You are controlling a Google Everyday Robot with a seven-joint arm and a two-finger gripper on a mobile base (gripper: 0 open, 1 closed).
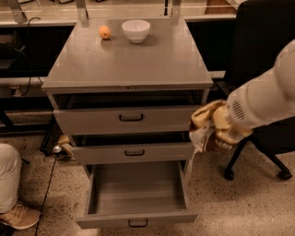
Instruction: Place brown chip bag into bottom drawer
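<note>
Now bag [204,123] in hand [217,134] beside cabinet [129,62]

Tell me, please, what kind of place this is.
Probably an office or lab workroom: a grey metal drawer cabinet, a black office chair and a long desk behind. The claw holds the brown chip bag right of the cabinet.

White arm [267,97] extended from right, pincer [223,136] mid-height, clutching brown chip bag [203,121]

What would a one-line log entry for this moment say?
pincer: right of cabinet, holding brown chip bag | bottom drawer: open | bag: not yet in drawer
</note>
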